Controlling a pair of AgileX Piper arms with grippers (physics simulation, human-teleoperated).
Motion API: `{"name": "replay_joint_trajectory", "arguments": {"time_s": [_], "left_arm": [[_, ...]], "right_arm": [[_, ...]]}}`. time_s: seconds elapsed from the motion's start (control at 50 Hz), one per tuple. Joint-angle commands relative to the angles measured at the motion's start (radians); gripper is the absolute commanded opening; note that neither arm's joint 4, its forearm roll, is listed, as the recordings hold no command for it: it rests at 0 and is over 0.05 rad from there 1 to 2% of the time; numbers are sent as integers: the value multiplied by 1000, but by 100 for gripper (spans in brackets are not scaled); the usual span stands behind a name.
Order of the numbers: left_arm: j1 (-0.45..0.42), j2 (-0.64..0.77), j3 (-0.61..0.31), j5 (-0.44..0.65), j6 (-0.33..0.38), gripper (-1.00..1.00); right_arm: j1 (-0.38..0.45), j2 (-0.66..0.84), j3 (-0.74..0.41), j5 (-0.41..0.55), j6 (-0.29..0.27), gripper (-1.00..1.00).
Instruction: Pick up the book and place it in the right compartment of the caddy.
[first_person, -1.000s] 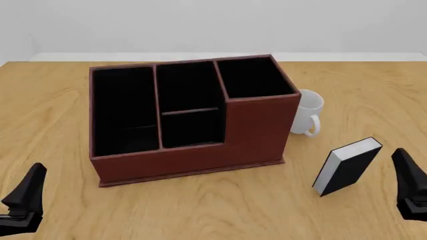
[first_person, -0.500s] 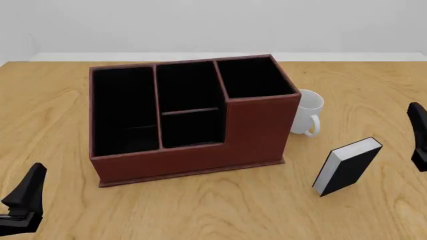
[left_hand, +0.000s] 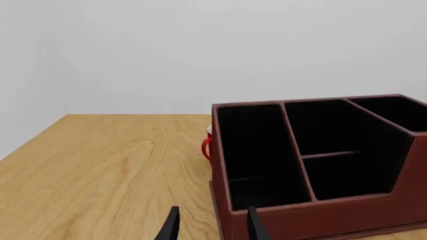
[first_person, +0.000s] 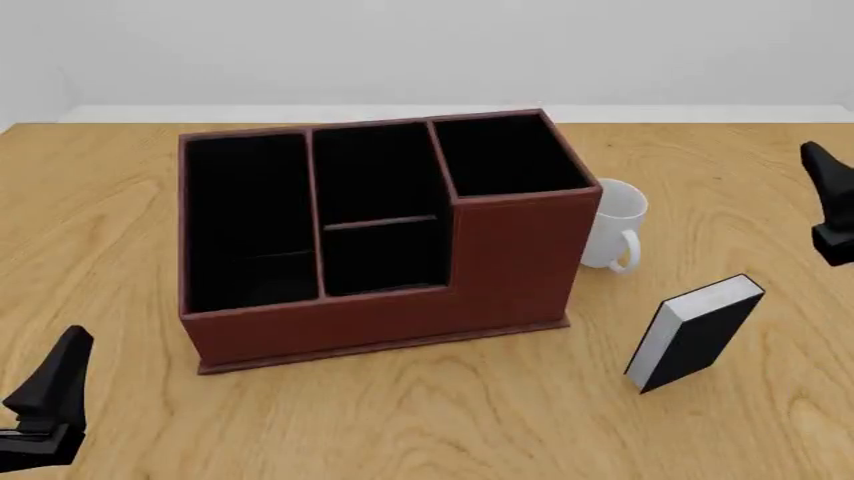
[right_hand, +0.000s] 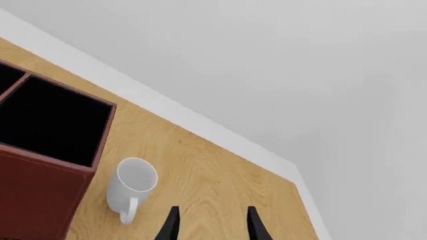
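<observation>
Wooden table (first_person: 747, 160), book (first_person: 691, 334) standing near caddy (first_person: 387, 240), both claws apart, empty.

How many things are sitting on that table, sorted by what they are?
Mugs: 2, a white mug and a red mug behind the caddy
Caddy: 1
Book: 1
Total: 4

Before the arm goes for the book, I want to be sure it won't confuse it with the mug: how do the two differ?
The book is a black slab with white page edges; the mug is all white, round, with a handle. The book stands tilted well clear of the caddy, nearer the arms, while the mug sits upright close beside the caddy's tall right wall. The book looks somewhat bigger. Both rest on the table to the caddy's right, and neither is held.
</observation>
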Motion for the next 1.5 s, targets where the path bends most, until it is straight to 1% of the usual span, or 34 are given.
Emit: {"name": "replay_joint_trajectory", "arguments": {"time_s": [0.02, 0.06, 0.08, 0.14, 0.16, 0.2, 0.24, 0.28, 0.34, 0.4, 0.52, 0.56, 0.66, 0.68, 0.74, 0.82, 0.84, 0.86, 0.9, 0.92, 0.94, 1.02, 1.04, 1.06, 1.08, 1.14, 1.2, 1.22, 1.3, 1.32, 1.34, 1.36, 1.4, 1.5], "left_arm": [[0, 0, 0, 0, 0, 100], [0, 0, 0, 0, 0, 100], [0, 0, 0, 0, 0, 100], [0, 0, 0, 0, 0, 100], [0, 0, 0, 0, 0, 100], [0, 0, 0, 0, 0, 100], [0, 0, 0, 0, 0, 100], [0, 0, 0, 0, 0, 100], [0, 0, 0, 0, 0, 100], [0, 0, 0, 0, 0, 100], [0, 0, 0, 0, 0, 100], [0, 0, 0, 0, 0, 100], [0, 0, 0, 0, 0, 100], [0, 0, 0, 0, 0, 100], [0, 0, 0, 0, 0, 100], [0, 0, 0, 0, 0, 100], [0, 0, 0, 0, 0, 100], [0, 0, 0, 0, 0, 100], [0, 0, 0, 0, 0, 100], [0, 0, 0, 0, 0, 100], [0, 0, 0, 0, 0, 100], [0, 0, 0, 0, 0, 100], [0, 0, 0, 0, 0, 100], [0, 0, 0, 0, 0, 100], [0, 0, 0, 0, 0, 100], [0, 0, 0, 0, 0, 100], [0, 0, 0, 0, 0, 100], [0, 0, 0, 0, 0, 100], [0, 0, 0, 0, 0, 100], [0, 0, 0, 0, 0, 100], [0, 0, 0, 0, 0, 100], [0, 0, 0, 0, 0, 100], [0, 0, 0, 0, 0, 100], [0, 0, 0, 0, 0, 100]], "right_arm": [[6, 110, -111, 22, -133, 100], [14, 124, -138, 36, -142, 100], [30, 135, -145, 40, -184, 100], [48, 151, -182, 63, -212, 100], [43, 161, -186, 60, -242, 100], [67, 162, -215, 87, -246, 100], [76, 170, -227, 95, -290, 100], [108, 174, -265, 144, -281, 100], [133, 184, -288, 172, -327, 100], [158, 178, -297, 184, -369, 100], [241, 165, -299, 277, -444, 100], [243, 164, -286, 288, -494, 100], [261, 168, -297, 359, -562, 100], [257, 169, -288, 366, -596, 100], [272, 180, -323, 414, -600, 100], [261, 193, -305, 429, -665, 100], [267, 204, -330, 459, -642, 100], [263, 199, -304, 461, -680, 100], [269, 211, -330, 485, -656, 100], [261, 201, -291, 480, -703, 100], [270, 205, -305, 500, -681, 100], [276, 200, -281, 520, -711, 100], [257, 170, -209, 457, -798, 100], [261, 207, -272, 510, -728, 100], [262, 211, -271, 507, -729, 100], [253, 219, -254, 512, -757, 100], [246, 237, -270, 519, -759, 100], [240, 236, -254, 530, -787, 100], [237, 257, -291, 560, -783, 100], [227, 256, -275, 553, -817, 100], [233, 264, -295, 567, -802, 100], [212, 266, -273, 562, -847, 100], [211, 279, -297, 574, -837, 100], [193, 296, -294, 600, -863, 100]]}}
